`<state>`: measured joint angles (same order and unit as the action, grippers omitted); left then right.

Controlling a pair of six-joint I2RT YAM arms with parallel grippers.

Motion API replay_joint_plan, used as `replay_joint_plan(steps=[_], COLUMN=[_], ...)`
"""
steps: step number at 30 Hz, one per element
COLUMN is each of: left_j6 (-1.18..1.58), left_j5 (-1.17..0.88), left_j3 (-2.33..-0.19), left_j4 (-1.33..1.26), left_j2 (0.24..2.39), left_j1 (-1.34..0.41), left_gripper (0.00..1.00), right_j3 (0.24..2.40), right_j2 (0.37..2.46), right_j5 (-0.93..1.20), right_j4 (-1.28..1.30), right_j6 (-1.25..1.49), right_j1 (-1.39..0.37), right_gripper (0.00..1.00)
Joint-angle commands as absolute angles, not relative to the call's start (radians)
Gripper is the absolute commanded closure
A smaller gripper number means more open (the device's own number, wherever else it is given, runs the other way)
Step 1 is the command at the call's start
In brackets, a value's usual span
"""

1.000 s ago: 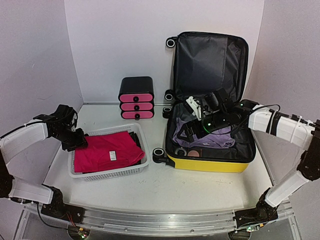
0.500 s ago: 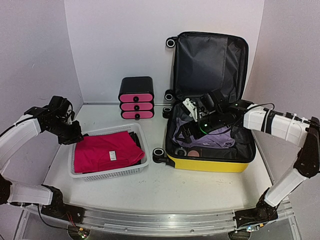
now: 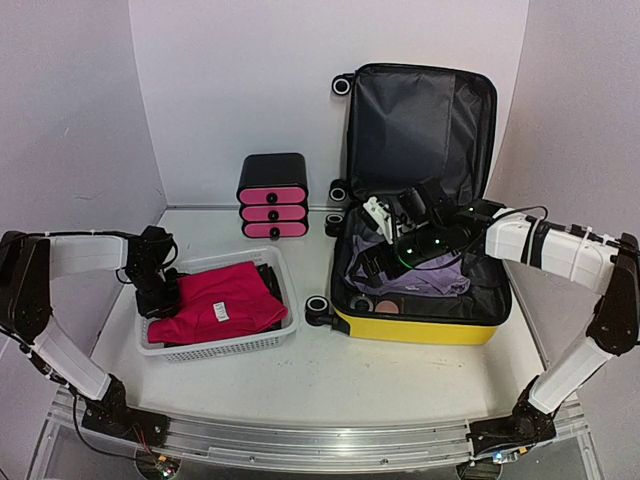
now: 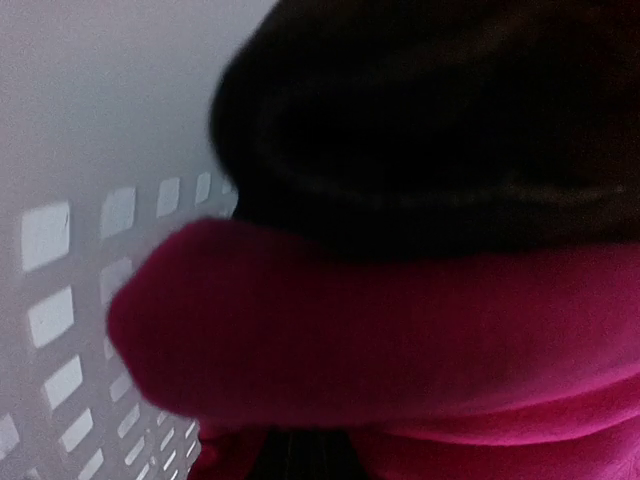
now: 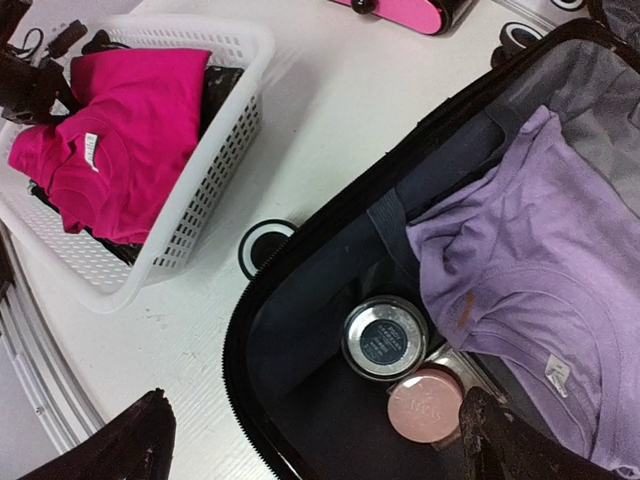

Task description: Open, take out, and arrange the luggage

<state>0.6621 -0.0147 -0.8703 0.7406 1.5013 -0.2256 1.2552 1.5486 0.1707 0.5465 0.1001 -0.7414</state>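
Note:
The yellow suitcase (image 3: 420, 328) lies open on the table, its lid upright against the back wall. Its dark lining (image 5: 320, 320) holds a lilac shirt (image 5: 530, 250), a round silver-rimmed jar (image 5: 385, 340) and a pink round compact (image 5: 425, 405). My right gripper (image 3: 375, 258) hovers open over the suitcase's near left corner, its fingertips (image 5: 140, 445) spread wide and empty. My left gripper (image 3: 160, 295) is down at the left end of the white mesh basket (image 3: 230, 345), against the pink garment (image 3: 215, 303). The left wrist view shows pink cloth (image 4: 400, 330) and something dark above it; the fingers are hidden.
A black-and-pink drawer box (image 3: 272, 195) stands at the back wall left of the suitcase. The basket wall (image 4: 60, 300) fills the left wrist view's left side. A suitcase wheel (image 5: 265, 248) sticks out toward the basket (image 5: 200, 200). Bare table lies between them.
My left arm has dropped at the basket's left end, onto the pink garment. My right gripper has stayed nearly still over the suitcase.

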Motion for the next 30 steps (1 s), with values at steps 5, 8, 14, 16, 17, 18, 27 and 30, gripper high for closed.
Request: replay_joint_plan(steps=[5,8,14,16,17,18,27,30], left_j6=[0.547,0.504,0.433,0.427,0.43,0.437,0.468,0.469], left_j5=[-0.054,-0.092,-0.241,-0.288,-0.313,-0.332,-0.432,-0.451], left_j3=[-0.929,-0.953,-1.034,-1.06,-1.07,-1.074,-1.157,-1.177], left_j4=[0.671,0.67,0.611,0.578,0.559,0.53,0.361,0.349], left_j2=[1.317,1.205,1.086,1.098,1.11,1.126,1.356,1.394], left_j1=[-0.279,-0.301,-0.316,-0.324,-0.328,-0.341,-0.41,-0.411], left_gripper=[0.6,0.49,0.3,0.27,0.26,0.26,0.25,0.25], right_j3=[1.36,1.404,1.519,1.544,1.554,1.557,1.544,1.552], right_j2=[1.592,1.652,1.824,1.869,1.891,1.91,2.014,2.045], right_j5=[-0.075,-0.087,-0.052,-0.032,-0.02,0.002,0.076,0.045], right_j4=[0.7,0.715,0.715,0.706,0.689,0.66,0.429,0.41], right_j6=[0.04,0.035,0.091,0.148,0.182,0.208,0.362,0.401], right_j1=[-0.734,-0.728,-0.666,-0.643,-0.64,-0.639,-0.639,-0.639], right_gripper=[0.02,0.02,0.02,0.02,0.02,0.02,0.17,0.21])
